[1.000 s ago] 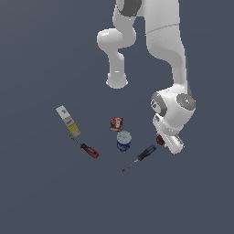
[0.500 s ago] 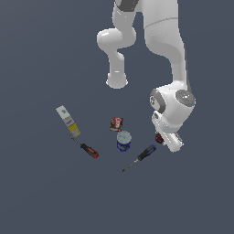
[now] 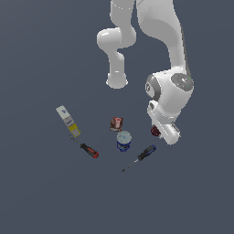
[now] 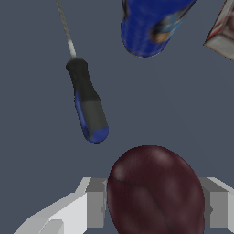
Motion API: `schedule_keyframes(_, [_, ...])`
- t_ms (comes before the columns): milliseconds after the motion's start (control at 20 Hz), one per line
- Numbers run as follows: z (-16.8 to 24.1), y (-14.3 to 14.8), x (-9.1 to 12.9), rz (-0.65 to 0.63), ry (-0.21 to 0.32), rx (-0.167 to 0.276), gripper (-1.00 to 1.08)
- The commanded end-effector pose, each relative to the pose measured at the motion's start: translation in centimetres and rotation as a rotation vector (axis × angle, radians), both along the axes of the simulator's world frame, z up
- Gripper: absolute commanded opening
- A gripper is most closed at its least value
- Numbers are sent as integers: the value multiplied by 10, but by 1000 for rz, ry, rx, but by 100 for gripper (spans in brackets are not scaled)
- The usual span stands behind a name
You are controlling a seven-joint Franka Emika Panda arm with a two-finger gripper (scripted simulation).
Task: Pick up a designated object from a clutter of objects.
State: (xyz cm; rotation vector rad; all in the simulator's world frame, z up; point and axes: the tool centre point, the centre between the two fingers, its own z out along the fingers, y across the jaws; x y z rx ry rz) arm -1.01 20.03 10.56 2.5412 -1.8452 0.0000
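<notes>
The designated object, a dark red bumpy ball [image 4: 155, 192], sits between my gripper [image 4: 154, 203] fingers [image 4: 97, 203], which press on both of its sides. In the exterior view the ball [image 3: 155, 131] peeks out under the white hand at the exterior view's right, with the gripper [image 3: 158, 133] shut on it. The clutter lies nearby: a blue-handled screwdriver [image 3: 145, 153], a blue can [image 3: 123, 140], a red-white packet [image 3: 116, 123], a red-handled screwdriver [image 3: 88, 150] and a white-yellow box [image 3: 68, 120].
The blue-handled screwdriver [image 4: 87, 106], the blue can [image 4: 151, 25] and a corner of the packet [image 4: 224, 32] lie close ahead of the hand in the wrist view. The arm's base [image 3: 117, 82] stands behind the clutter on the grey floor.
The hand has shifted slightly up and toward the exterior view's left, and the dark red ball has moved along with it.
</notes>
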Motion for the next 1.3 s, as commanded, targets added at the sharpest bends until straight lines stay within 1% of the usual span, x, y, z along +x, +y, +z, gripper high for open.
schedule_keyframes(0, [23, -12, -2, 0, -2, 1, -100])
schedule_keyframes(300, [81, -44, -9, 0, -1, 2, -100])
schedule_keyframes(950, [222, -120, -22, 0, 0, 5, -100])
schedule_keyframes(1250, [278, -151, -25, 0, 0, 4, -100])
